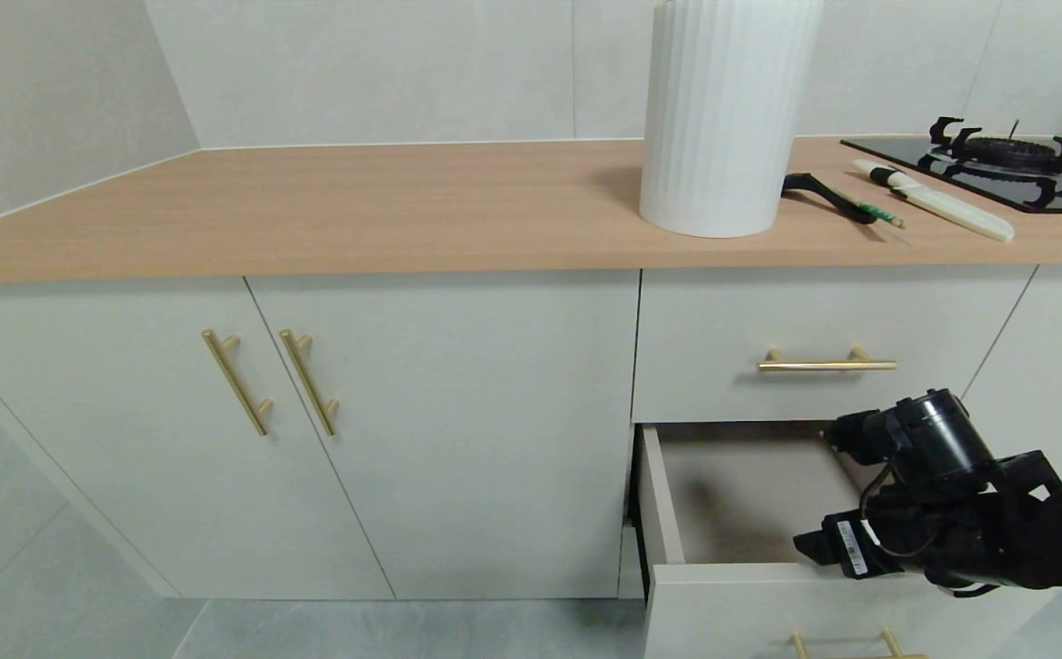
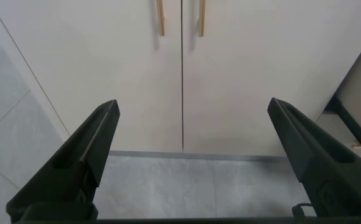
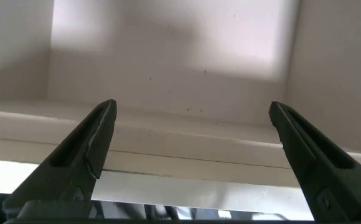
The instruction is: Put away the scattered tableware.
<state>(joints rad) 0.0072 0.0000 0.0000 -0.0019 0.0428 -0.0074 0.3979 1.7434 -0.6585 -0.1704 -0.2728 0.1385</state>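
On the wooden counter (image 1: 357,206), right of a tall white ribbed container (image 1: 723,119), lie a black-handled utensil (image 1: 829,196), a thin green-handled piece (image 1: 879,215) and a cream-coloured knife-like piece (image 1: 938,212). Below them the lower drawer (image 1: 668,513) is pulled out and looks empty. My right gripper (image 1: 847,494) is over the drawer's front right part; its wrist view shows it (image 3: 192,109) open above the bare drawer bottom (image 3: 168,56). My left gripper (image 2: 193,104) is open, low in front of the cabinet doors (image 2: 131,74), holding nothing.
A black gas stove (image 1: 1012,160) sits at the counter's far right. The upper drawer (image 1: 824,343) is closed above the open one. Double doors with gold handles (image 1: 238,380) stand to the left. Grey floor tiles (image 2: 168,186) lie below.
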